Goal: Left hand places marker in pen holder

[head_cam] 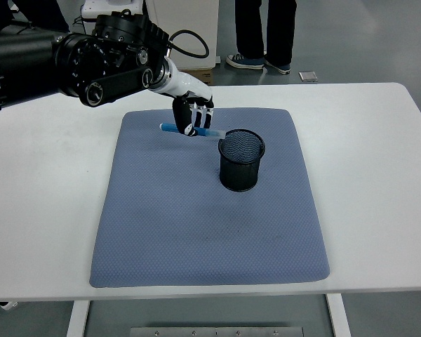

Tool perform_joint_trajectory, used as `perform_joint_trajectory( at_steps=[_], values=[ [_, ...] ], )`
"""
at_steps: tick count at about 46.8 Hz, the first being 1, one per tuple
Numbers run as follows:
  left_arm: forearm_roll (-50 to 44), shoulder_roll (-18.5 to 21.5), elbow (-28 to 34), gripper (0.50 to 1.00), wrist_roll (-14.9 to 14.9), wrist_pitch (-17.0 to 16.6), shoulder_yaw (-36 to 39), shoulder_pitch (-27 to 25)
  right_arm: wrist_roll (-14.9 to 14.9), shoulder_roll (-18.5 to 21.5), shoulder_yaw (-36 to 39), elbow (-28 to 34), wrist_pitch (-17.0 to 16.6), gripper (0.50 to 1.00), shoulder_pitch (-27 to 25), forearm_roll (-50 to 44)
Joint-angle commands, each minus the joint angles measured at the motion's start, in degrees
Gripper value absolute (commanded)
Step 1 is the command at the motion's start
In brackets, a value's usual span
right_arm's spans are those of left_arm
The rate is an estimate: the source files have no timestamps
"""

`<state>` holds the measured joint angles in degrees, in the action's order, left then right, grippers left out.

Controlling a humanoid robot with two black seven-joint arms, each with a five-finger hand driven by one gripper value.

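My left hand (194,116) is shut on a blue marker (170,128) and holds it level above the blue mat (210,217). The marker's right tip reaches just over the left rim of the black mesh pen holder (241,160), which stands upright on the mat's right half. The arm comes in from the upper left. The right hand is out of view.
The mat lies in the middle of the white table (379,175). A person's legs (263,31) stand beyond the table's far edge, beside a white cabinet (182,31) and a cardboard box on the floor.
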<state>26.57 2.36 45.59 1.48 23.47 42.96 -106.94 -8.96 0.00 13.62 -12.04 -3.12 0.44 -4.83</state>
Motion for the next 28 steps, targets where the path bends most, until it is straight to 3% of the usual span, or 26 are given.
perform_joint_trajectory(
  at_steps=[1, 28],
  values=[
    [-0.29, 0.01, -0.59, 0.500, 0.01, -0.09, -1.82, -0.02, 0.00, 0.00, 0.00, 0.00, -0.04, 1.000, 0.00, 0.00],
    [-9.16, -2.36, -0.77, 0.500, 0.01, -2.02, -11.23, 2.09, 0.00, 0.00, 0.00, 0.00, -0.04, 1.000, 0.00, 0.00]
  ],
)
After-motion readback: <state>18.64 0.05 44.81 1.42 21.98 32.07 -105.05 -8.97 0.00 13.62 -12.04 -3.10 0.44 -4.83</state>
